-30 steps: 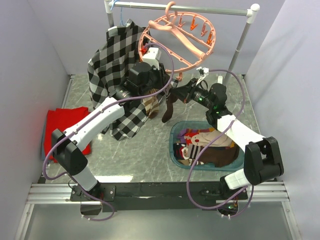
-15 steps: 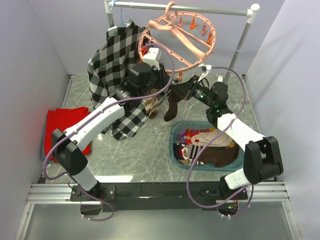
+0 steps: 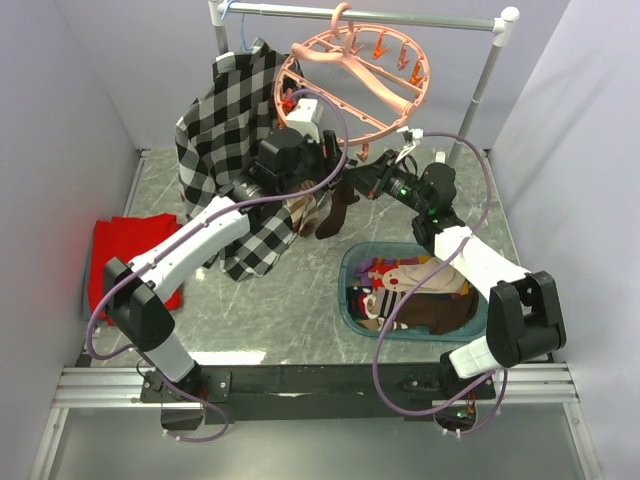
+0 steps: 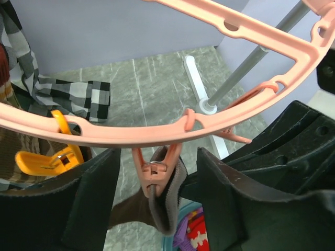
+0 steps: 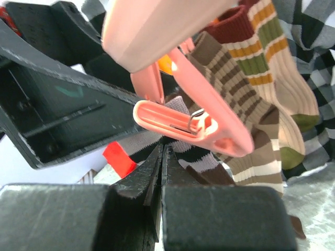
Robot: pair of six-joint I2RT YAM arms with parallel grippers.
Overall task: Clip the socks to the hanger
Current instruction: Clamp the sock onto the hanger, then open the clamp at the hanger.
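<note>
Where marbled tabletop (image 3: 290,300) meets lilac walls (image 3: 90,100), one laundry hanger (image 3: 352,75) hangs at twelve o'clock, one teal basin (image 3: 345,290) at five; left claw (image 4: 157,178) gapes, right claw (image 5: 162,157) pinches one brown sock (image 3: 330,215).

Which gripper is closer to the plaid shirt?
Left. The left gripper is open just right of the plaid shirt, at the hanger rim. The right gripper, shut on the brown sock, sits farther right, beyond the left one.
</note>
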